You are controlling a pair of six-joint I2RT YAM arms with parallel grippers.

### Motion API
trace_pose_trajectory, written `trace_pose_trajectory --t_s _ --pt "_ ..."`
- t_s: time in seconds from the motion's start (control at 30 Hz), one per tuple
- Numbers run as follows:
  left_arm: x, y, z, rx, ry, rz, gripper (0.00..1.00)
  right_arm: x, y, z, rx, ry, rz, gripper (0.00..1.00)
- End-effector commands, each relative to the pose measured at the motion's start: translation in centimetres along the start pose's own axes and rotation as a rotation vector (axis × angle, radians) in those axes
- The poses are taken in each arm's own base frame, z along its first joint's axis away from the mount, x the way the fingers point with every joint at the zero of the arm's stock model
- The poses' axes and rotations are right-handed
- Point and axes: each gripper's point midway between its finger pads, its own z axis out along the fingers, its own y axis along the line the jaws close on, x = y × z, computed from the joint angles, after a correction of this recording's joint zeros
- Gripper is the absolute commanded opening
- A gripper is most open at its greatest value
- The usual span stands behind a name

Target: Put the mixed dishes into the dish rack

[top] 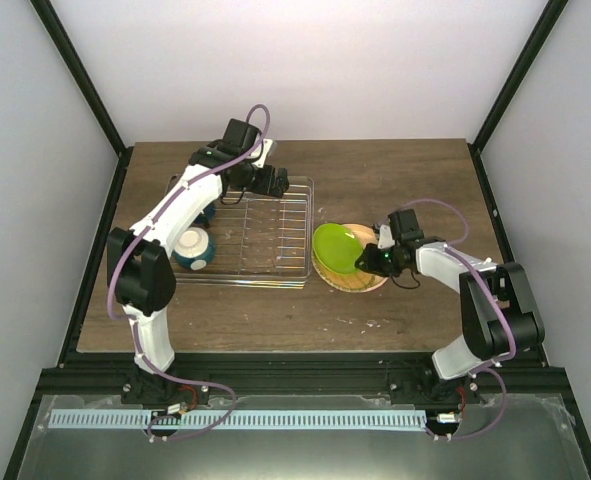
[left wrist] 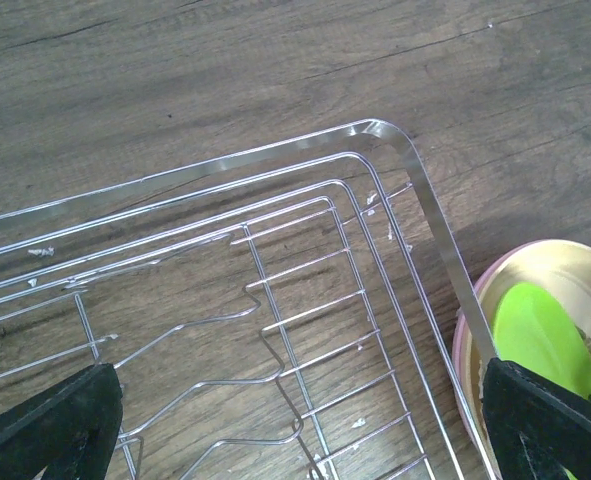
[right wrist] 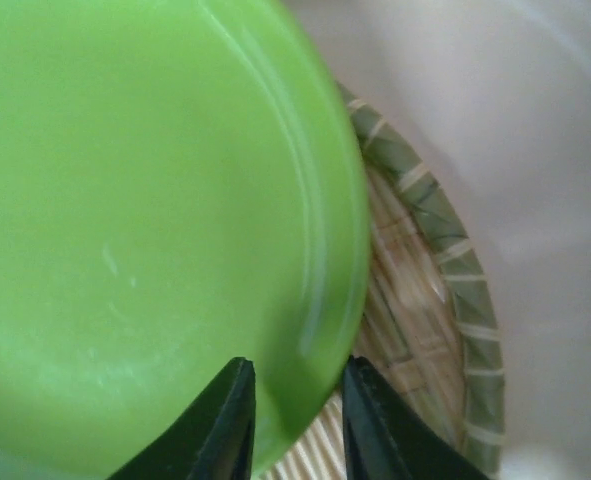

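Upper left of centre, my left gripper [top: 270,182] hangs wide open and empty over the rack's [top: 265,240] far edge. Just right of the rack, the green plate [top: 335,247] lies on the stack [top: 360,281]. It looks light, stiff and glossy, probably slippery, so I judge the thin rim the best hold. My right gripper [right wrist: 297,370] straddles that rim, jaws narrow; I cannot tell whether they bite.

A dark wood-grain table [top: 395,170] sits between plain white walls [top: 305,60] and black corner posts [top: 80,75], a grey metal ledge [top: 295,452] along its near edge.
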Motion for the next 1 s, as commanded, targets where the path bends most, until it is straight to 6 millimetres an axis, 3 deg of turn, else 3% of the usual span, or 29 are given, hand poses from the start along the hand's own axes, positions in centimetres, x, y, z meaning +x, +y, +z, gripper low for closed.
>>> trace_pose_trajectory --t_s 0.0,0.1,0.53,0.67,0.87,0.97 --pt "-0.1 -0.3 0.2 0.013 0.002 0.001 1.0 3.5 -1.1 1.1 -0.005 0.101 0.046 0.17" --pt "-0.2 -0.3 0.1 0.01 0.0 0.001 1.0 3.6 -1.2 1.2 -0.004 0.095 0.048 0.07" --pt "-0.3 -0.3 0.2 0.012 -0.001 0.002 1.0 1.9 -1.4 0.2 0.039 0.051 0.028 0.01" --pt "-0.2 -0.2 0.2 0.007 -0.002 0.004 1.0 1.8 -2.5 -0.3 0.07 0.038 0.043 0.01" --pt "-0.2 -0.3 0.4 0.013 0.001 -0.002 1.0 -0.6 -4.6 -2.1 0.127 -0.031 0.07 0.01" --pt "-0.4 -0.4 0.4 0.02 -0.002 -0.006 1.0 -3.4 -4.8 -3.6 0.118 -0.107 0.083 0.01"
